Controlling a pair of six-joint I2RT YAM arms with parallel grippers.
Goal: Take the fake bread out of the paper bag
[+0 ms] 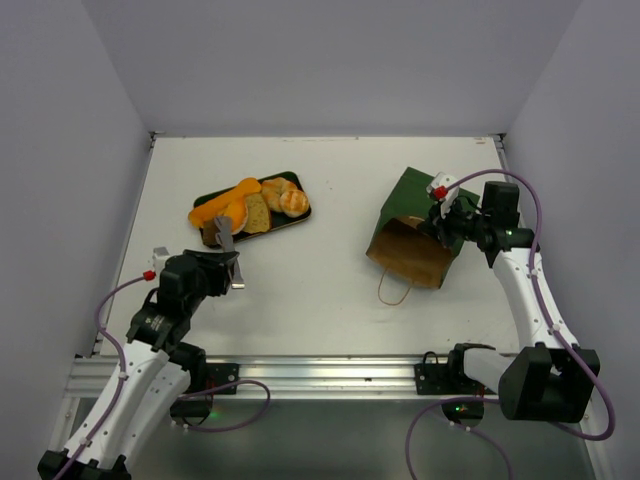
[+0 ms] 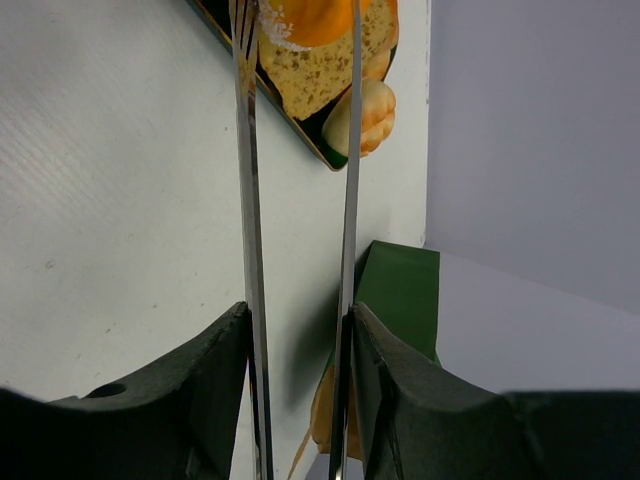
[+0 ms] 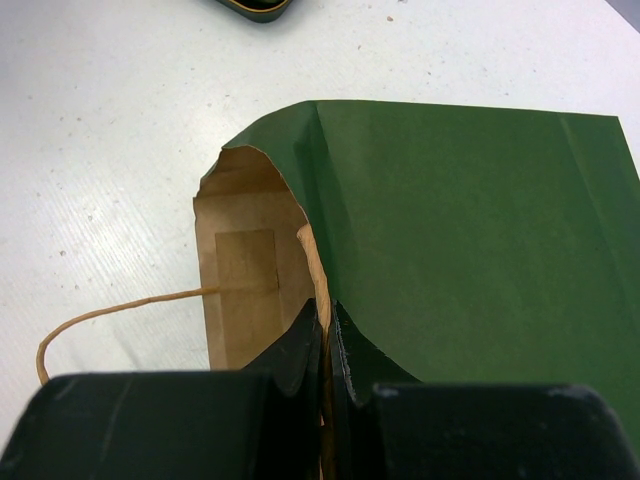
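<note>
The fake bread lies on a dark green flat tray (image 1: 290,177): a long orange loaf (image 1: 225,203), a tan slice (image 1: 257,213), golden rolls (image 1: 287,197) and a dark chunk (image 1: 210,236). My left gripper (image 1: 225,262), part open, holds metal tongs (image 1: 226,238), whose tips are at the tray's near edge; in the left wrist view the tongs (image 2: 248,180) reach the slice (image 2: 315,75). The paper bag (image 1: 415,200) lies on its side at the right, mouth toward me. My right gripper (image 1: 447,215) is shut on its rim (image 3: 320,280). The brown inside that shows holds no bread.
The bag's twine handle (image 1: 392,290) loops onto the white table in front of its mouth, and also shows in the right wrist view (image 3: 100,315). Grey walls close in the table at the left, back and right.
</note>
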